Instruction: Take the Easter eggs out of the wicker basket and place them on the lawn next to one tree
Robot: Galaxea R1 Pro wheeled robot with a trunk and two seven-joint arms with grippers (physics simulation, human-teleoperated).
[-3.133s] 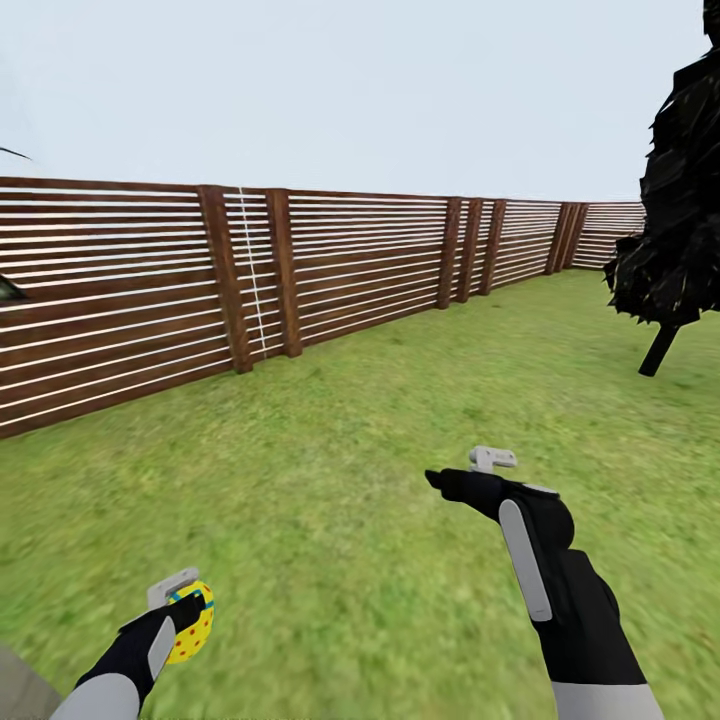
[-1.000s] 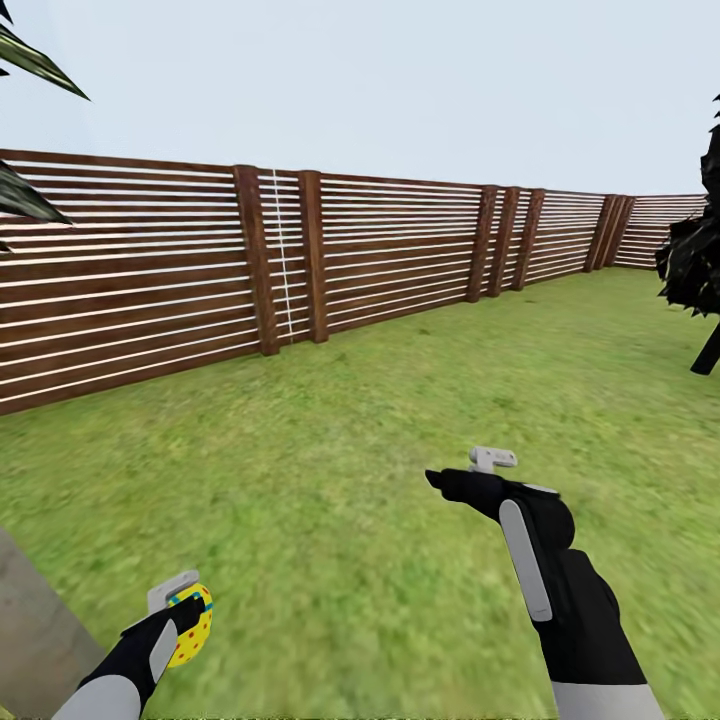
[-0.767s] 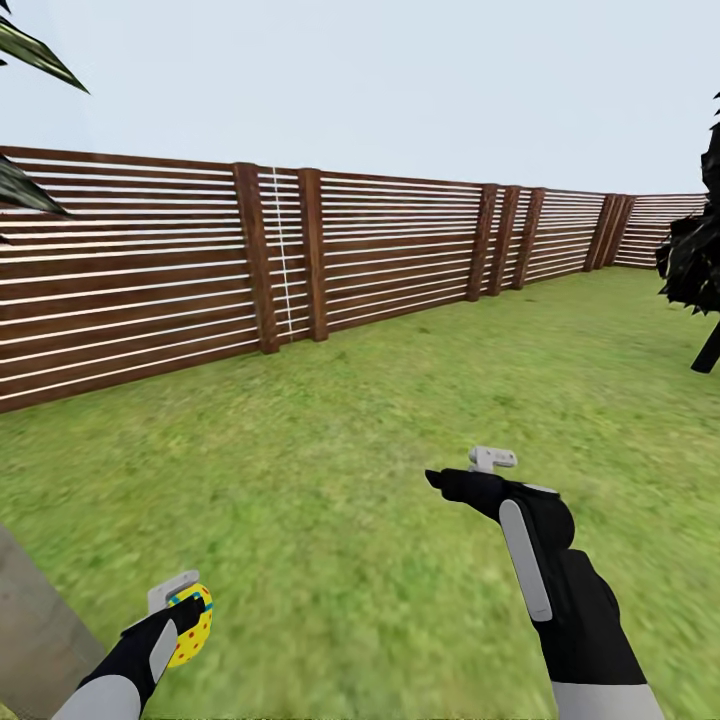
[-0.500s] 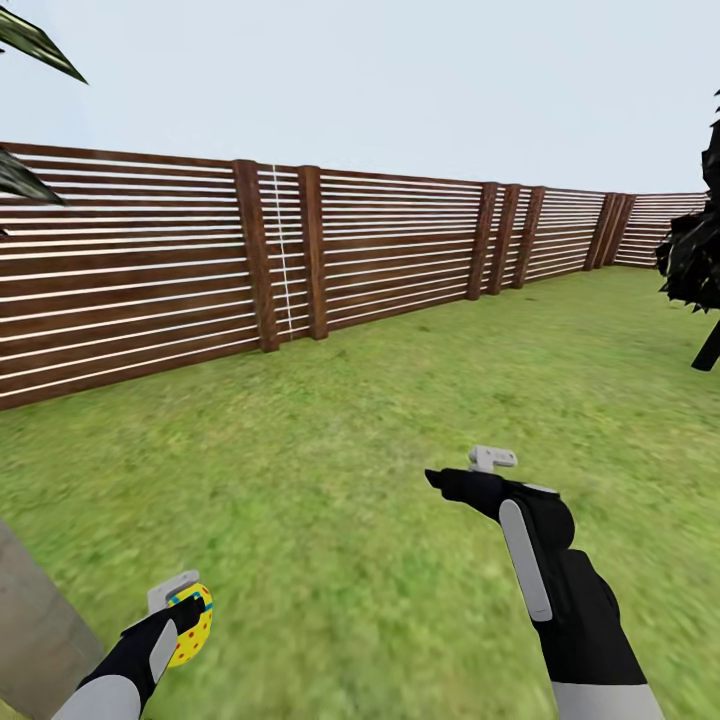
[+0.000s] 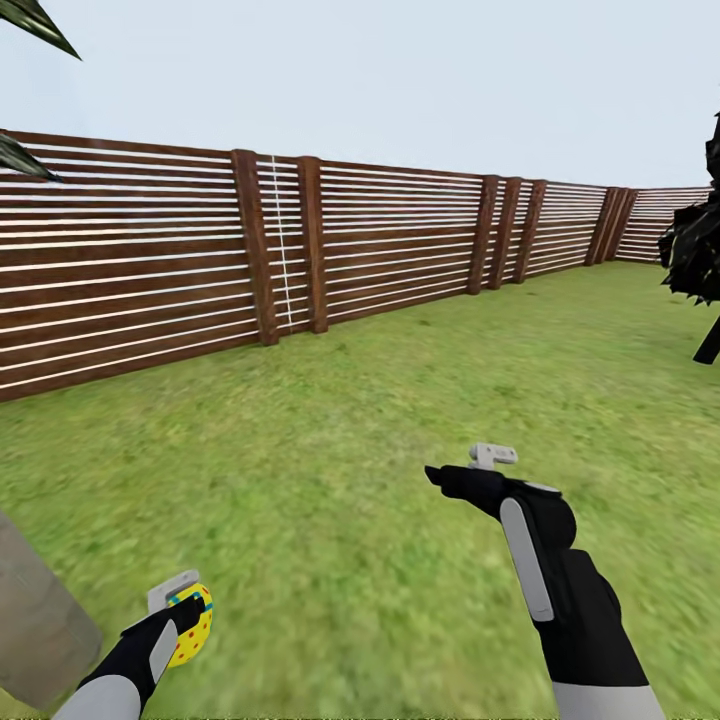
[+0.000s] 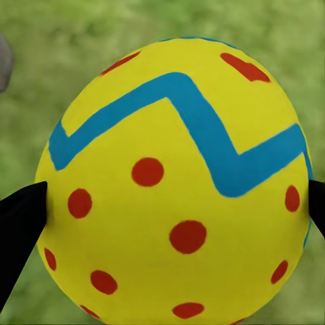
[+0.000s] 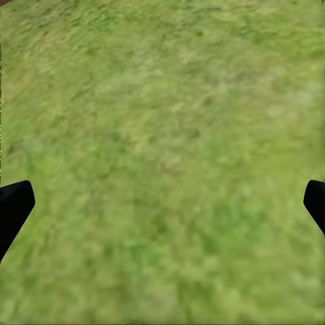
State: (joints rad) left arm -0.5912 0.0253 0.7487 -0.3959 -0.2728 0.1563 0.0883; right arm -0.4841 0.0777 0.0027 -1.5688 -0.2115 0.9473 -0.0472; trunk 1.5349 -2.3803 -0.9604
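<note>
Grass fills the lower part of the head view, the lawn (image 5: pixel 380 400) running up to a brown slatted fence (image 5: pixel 380 240) that bounds the garden. The left gripper (image 5: pixel 185 615) sits low at the near left and is closed around one Easter egg (image 5: pixel 192 628), yellow with red dots and a blue zigzag band; in the left wrist view that egg (image 6: pixel 176 196) sits squarely between the two dark fingertips (image 6: pixel 20 223), touching both, with blurred grass behind. Just beside that arm, at the picture's edge, rises a pale grey-brown tree trunk (image 5: pixel 40 620). The right gripper (image 5: pixel 470 470) hangs over bare lawn with its fingers spread wide and nothing between them; the right wrist view shows the grass (image 7: pixel 162 162) below. An all-black tree (image 5: pixel 700 250) stands far right.
</note>
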